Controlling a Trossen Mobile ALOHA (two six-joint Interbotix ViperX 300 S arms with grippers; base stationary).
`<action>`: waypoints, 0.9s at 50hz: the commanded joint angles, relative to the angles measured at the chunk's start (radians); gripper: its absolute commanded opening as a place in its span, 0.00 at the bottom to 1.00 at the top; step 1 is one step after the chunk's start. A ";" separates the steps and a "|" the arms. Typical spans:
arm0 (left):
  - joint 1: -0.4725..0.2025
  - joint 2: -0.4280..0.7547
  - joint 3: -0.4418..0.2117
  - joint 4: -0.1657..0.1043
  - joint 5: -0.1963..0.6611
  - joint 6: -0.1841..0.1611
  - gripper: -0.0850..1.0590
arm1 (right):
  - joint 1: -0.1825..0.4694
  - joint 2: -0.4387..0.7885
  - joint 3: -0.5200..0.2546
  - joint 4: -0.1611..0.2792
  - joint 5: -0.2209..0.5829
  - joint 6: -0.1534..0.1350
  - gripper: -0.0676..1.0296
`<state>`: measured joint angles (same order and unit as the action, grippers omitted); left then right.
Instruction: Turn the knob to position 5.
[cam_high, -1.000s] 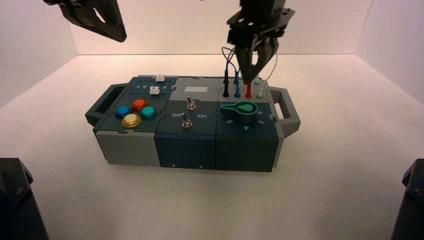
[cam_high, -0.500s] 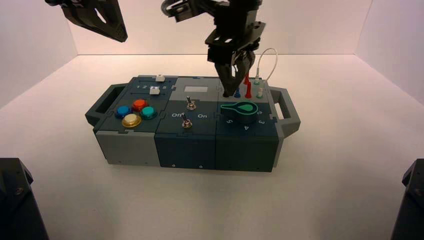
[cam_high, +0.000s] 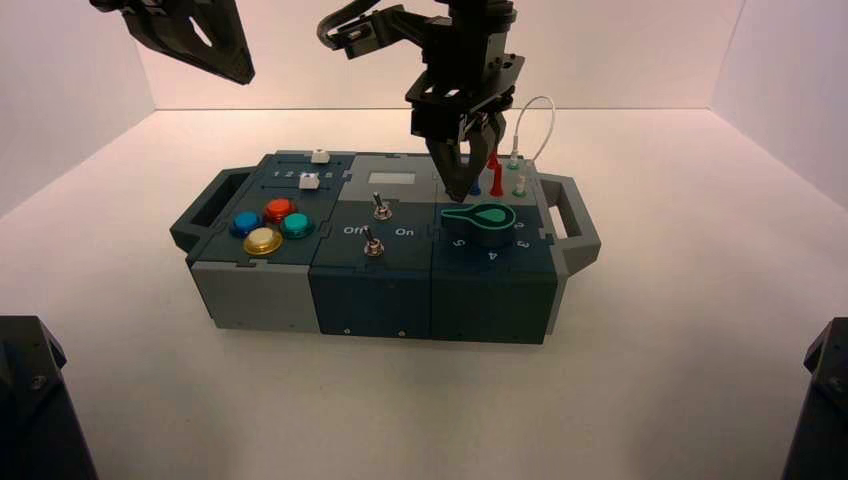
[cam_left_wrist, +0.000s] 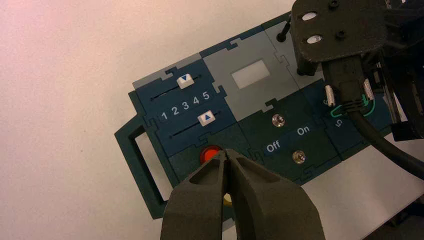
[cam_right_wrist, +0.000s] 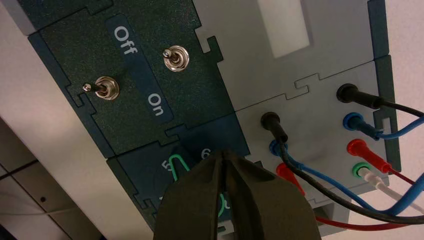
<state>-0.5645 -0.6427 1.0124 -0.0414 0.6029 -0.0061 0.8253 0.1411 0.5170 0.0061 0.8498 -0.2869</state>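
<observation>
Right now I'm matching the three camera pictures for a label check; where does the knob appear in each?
High view: the knob, on the box's right front part.
Left wrist view: partly hidden behind the right arm, near the picture's right edge.
Right wrist view: low, left of centre, partly covered by the right gripper.
Shared landmark: the "On" lettering.

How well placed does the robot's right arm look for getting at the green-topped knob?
Probably yes: the right gripper hangs just above and behind the knob, with nothing visible between them.
</observation>
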 joint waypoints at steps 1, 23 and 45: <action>-0.002 -0.003 -0.031 0.005 -0.008 0.003 0.05 | 0.008 -0.015 -0.006 0.009 -0.002 -0.009 0.04; -0.002 -0.003 -0.031 0.008 -0.008 0.003 0.05 | 0.052 -0.018 0.018 0.015 0.008 -0.009 0.04; -0.002 -0.003 -0.031 0.008 -0.009 0.003 0.05 | 0.052 -0.014 0.006 0.005 -0.012 -0.008 0.04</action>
<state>-0.5645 -0.6427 1.0124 -0.0353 0.6029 -0.0061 0.8728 0.1427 0.5461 0.0153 0.8544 -0.2869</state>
